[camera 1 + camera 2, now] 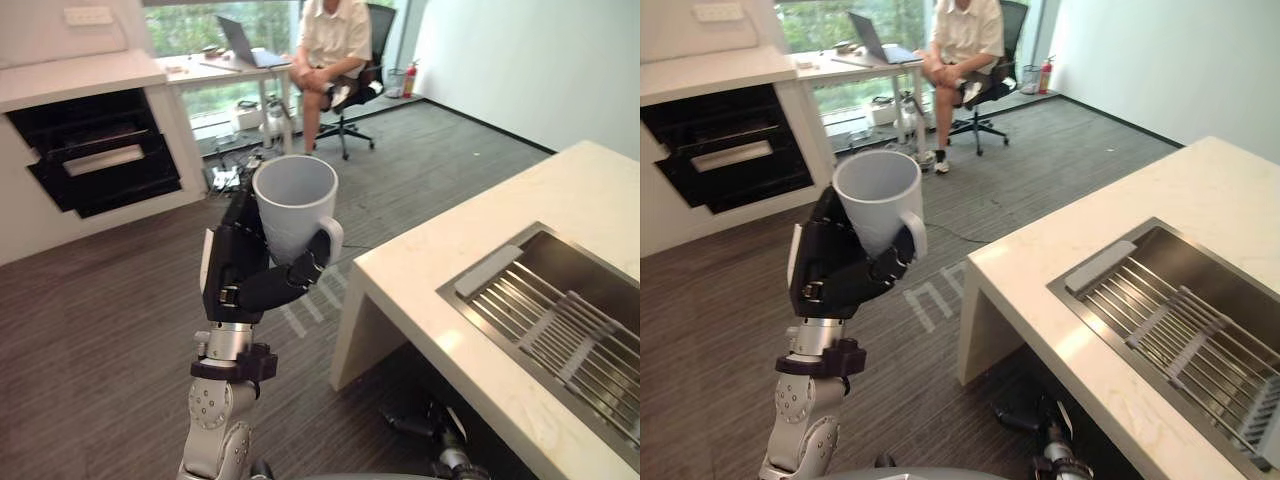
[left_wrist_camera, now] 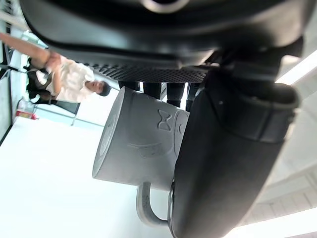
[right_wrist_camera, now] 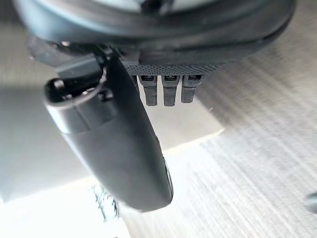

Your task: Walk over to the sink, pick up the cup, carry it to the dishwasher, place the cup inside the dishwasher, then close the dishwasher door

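Observation:
My left hand (image 1: 245, 270) is raised in front of me, shut on a white cup (image 1: 295, 205) that stands upright with its mouth up and its handle toward the counter. In the left wrist view the cup (image 2: 138, 144) lies between the thumb and the fingers. The dishwasher (image 1: 95, 150), a black front with a silver bar in a white cabinet, is at the far left across the floor. The steel sink (image 1: 570, 310) with a wire rack sits in the white counter (image 1: 520, 210) on my right. My right hand (image 3: 114, 144) hangs over the floor with relaxed fingers, holding nothing.
A person (image 1: 330, 40) sits on an office chair at the back, beside a desk with a laptop (image 1: 245, 45). Grey striped floor (image 1: 120, 300) stretches between me and the dishwasher. The counter's corner (image 1: 360, 265) is close to my left hand.

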You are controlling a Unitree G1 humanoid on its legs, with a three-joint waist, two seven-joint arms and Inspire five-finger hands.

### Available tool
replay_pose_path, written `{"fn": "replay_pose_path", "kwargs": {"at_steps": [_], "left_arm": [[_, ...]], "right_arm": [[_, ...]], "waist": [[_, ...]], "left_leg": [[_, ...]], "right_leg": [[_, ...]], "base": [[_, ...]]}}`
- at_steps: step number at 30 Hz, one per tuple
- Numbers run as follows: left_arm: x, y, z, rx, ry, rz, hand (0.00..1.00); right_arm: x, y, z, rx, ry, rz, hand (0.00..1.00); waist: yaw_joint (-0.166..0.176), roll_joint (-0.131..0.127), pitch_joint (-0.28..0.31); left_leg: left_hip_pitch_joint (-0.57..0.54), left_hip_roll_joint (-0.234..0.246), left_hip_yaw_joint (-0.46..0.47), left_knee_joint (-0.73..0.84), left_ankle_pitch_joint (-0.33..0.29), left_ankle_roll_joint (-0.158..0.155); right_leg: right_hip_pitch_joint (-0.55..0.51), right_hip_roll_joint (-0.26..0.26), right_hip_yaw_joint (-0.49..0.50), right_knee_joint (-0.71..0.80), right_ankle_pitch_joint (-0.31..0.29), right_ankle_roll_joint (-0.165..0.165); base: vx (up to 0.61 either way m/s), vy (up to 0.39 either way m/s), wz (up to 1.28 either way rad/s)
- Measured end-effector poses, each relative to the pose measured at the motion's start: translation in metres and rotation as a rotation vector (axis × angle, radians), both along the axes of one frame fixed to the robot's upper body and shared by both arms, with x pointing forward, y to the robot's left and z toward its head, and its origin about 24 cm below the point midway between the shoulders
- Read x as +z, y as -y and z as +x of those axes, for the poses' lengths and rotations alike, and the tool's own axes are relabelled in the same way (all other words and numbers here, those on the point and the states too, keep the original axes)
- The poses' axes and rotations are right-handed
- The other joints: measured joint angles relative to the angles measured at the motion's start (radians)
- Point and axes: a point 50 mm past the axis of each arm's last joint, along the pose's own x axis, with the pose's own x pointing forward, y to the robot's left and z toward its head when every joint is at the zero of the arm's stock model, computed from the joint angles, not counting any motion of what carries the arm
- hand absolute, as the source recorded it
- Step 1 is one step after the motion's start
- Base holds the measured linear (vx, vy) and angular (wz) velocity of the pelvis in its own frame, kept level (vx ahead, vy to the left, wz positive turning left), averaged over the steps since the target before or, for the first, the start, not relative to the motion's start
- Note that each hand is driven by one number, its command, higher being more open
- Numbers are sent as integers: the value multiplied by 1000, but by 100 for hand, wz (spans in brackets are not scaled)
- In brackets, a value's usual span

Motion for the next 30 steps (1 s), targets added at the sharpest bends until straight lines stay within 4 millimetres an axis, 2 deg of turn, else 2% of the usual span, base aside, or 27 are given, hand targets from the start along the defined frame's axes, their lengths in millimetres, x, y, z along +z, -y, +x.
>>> {"fn": "replay_pose_path", "kwargs": {"at_steps": [1,2,3,5,6,7,8,9,10,11,12,13,14,16,18,22,23,28,30], "left_arm": [[0,6,0,-39,-1,11,30],[1,9,0,-55,4,12,30],[3,19,2,-98,8,5,30],[5,31,3,-156,10,7,30],[6,35,3,-174,12,8,30],[7,38,2,-188,14,4,30],[7,42,2,-193,11,-5,30],[9,45,3,-185,13,-5,30],[10,45,3,-183,13,-6,30],[11,45,4,-159,12,-7,30],[12,44,5,-139,9,-12,30],[12,44,6,-129,5,-16,30],[11,44,6,-115,-2,-13,30],[8,47,6,-122,-26,-9,30],[8,46,6,-115,-28,1,30],[9,34,7,-74,-29,11,30],[-1,14,5,-26,-77,44,30],[-2,13,5,-22,-82,42,30],[-5,12,2,-15,-100,34,30]], "right_arm": [[0,-1,2,-1,2,5,90],[-1,-2,1,-2,-1,8,90],[-1,-2,-1,-1,-7,9,90],[-3,-7,-6,4,-17,28,90],[-4,-12,-7,6,-17,39,90],[-4,-17,-8,8,-17,53,90],[-5,-25,-10,20,-16,72,90],[-3,-32,-9,36,-7,82,90],[-3,-33,-9,38,-4,83,90],[1,-37,-7,50,17,89,90],[4,-40,-6,70,41,88,90],[5,-42,-5,81,51,90,90],[6,-44,-3,99,60,90,90],[6,-44,-3,125,58,79,90],[10,-47,5,178,79,58,90],[16,-55,20,215,121,61,90],[8,-39,8,253,28,-12,90],[7,-40,7,252,26,-8,90],[7,-42,0,238,17,3,90]], "waist": [[-8,-5,-1],[-9,-4,0],[-10,1,10],[-10,9,12],[-11,13,17],[-23,18,26],[-42,16,30],[-46,13,35],[-46,13,35],[-46,14,35],[-46,8,31],[-45,-2,26],[-47,-21,18],[-42,-1,14],[-7,18,4],[10,12,4],[4,42,-4],[1,42,-4],[0,45,-12]], "left_leg": [[22,-39,-13,-30,-2,4],[22,-53,-24,-32,-4,8],[20,-56,-42,-22,-18,28],[31,-66,-72,-23,-28,43],[47,-73,-97,-34,-29,47],[56,-76,-127,-44,-29,51],[60,-79,-178,-60,-29,53],[73,-83,-214,-90,-28,53],[74,-84,-217,-94,-28,53],[76,-88,-234,-106,-26,52],[73,-105,-244,-106,-24,50],[72,-122,-248,-106,-24,50],[71,-150,-255,-102,-22,52],[81,-146,-256,-107,-8,53],[78,-139,-271,-111,10,46],[111,-128,-285,-160,23,37],[140,-101,-272,-269,78,12],[149,-96,-257,-264,78,10],[153,-90,-248,-269,73,9]], "right_leg": [[22,-26,4,4,3,-10],[27,-34,3,18,16,-10],[8,-49,18,98,36,-32],[-51,-60,95,252,77,-93],[-83,-60,151,341,116,-122],[-121,-37,220,399,108,-109],[-128,31,290,384,30,-76],[-144,112,353,325,-31,-56],[-144,128,365,308,-37,-53],[-145,181,420,224,-49,-51],[-143,207,452,137,-47,-54],[-142,205,457,98,-43,-61],[-134,193,460,62,-4,-70],[-105,185,408,34,2,-66],[-70,194,385,-9,17,-71],[-44,212,382,-33,33,-71],[-23,252,484,-126,75,-99],[-25,255,495,-134,77,-100],[-16,255,482,-145,79,-102]], "base": [[4,145,45],[22,184,61],[34,172,57],[24,168,52],[26,111,53],[37,98,93],[73,63,124],[87,41,106],[110,3,86],[82,-45,70],[84,-63,77],[99,-101,80],[136,-112,90],[163,-86,75],[214,-55,28],[146,-62,13],[37,-21,1],[0,0,-8],[17,-26,-11]]}}
